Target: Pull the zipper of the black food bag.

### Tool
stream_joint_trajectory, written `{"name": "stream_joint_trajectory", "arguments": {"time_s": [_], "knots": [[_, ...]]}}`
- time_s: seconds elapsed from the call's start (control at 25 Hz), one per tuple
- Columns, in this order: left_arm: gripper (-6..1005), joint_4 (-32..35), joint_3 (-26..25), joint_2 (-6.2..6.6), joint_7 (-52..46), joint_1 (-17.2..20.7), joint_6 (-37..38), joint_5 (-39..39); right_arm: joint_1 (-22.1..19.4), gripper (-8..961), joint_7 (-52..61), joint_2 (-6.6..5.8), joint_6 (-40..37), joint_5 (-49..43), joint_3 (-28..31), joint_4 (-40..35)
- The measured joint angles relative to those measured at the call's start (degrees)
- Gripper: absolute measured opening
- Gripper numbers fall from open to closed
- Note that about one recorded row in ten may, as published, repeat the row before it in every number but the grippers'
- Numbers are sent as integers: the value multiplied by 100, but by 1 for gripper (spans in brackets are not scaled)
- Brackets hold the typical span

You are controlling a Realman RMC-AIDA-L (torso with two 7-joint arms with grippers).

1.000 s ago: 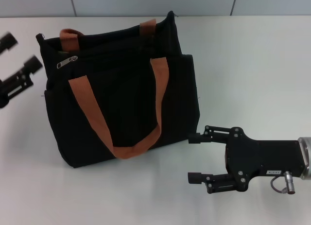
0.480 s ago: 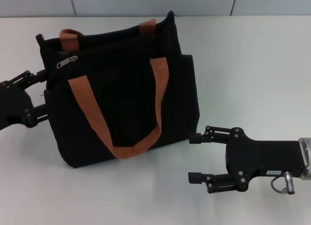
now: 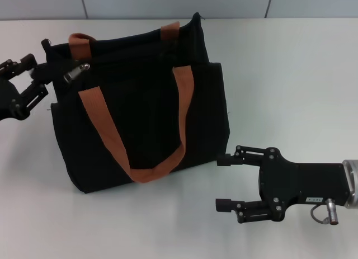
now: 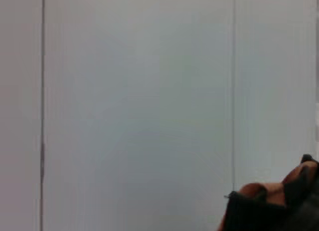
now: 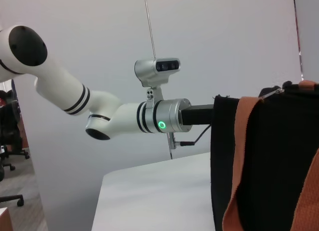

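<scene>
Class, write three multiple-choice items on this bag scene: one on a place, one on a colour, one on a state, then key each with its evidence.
1. Where is the left gripper?
A. at the black food bag's top corner near the zipper
B. beside the right gripper
C. inside the bag

2. What colour are the handles?
A. blue
B. orange-brown
C. white

3. How does the right gripper stand?
A. shut on a handle
B. open, apart from the bag
C. shut on the zipper

Answers: 1 A, its fingers reach that corner; 2 B, the webbing shows it; 3 B, its fingers are spread over the table.
</scene>
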Motion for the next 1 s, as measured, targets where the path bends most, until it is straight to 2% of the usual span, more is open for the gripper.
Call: {"name": "stream_joint_trajectory", "arguments": {"time_s": [0.04,0.2,0.32,0.48,0.6,0.64,0.72,0.76,0.8,0.84,0.92,0.96,1.0], "knots": [[675,-16,-5,-5,35,10,74,0,-2,813,0,0,0,4,0,18],[439,-45,-18,-28,64,28,330,1,6,813,15,1,-64,20,0,53],[303,-47,-28,-48,59,30,504,0,39,813,184,-15,-327,188,0,59],[137,-49,-31,-62,3,-2,805,0,48,813,589,-36,-868,746,7,33],[24,-52,-33,-76,-103,-63,975,-15,139,813,1432,-40,-1258,1493,7,2],[23,-52,-33,-76,-103,-63,975,-15,139,813,1432,-40,-1258,1493,7,2],[22,-52,-41,-76,-150,-90,1032,-41,347,813,2485,-46,-1355,1844,5,-83],[21,-52,-41,-76,-150,-90,1032,-41,347,813,2485,-46,-1355,1844,5,-83],[21,-52,-48,-77,-152,-98,1039,-45,546,814,3360,-55,-1308,1874,-9,-308],[20,-52,-55,-81,-152,-103,1045,-46,546,814,3360,-55,-1308,1874,-9,-308],[20,-52,-61,-94,-152,-110,1054,-49,877,814,4277,-59,-1193,1854,-48,-604],[20,-52,-61,-94,-152,-110,1054,-49,877,814,4277,-59,-1193,1854,-48,-604],[20,-52,-63,-101,-152,-111,1058,-57,1127,814,4766,-67,-1089,1829,-66,-721]]}}
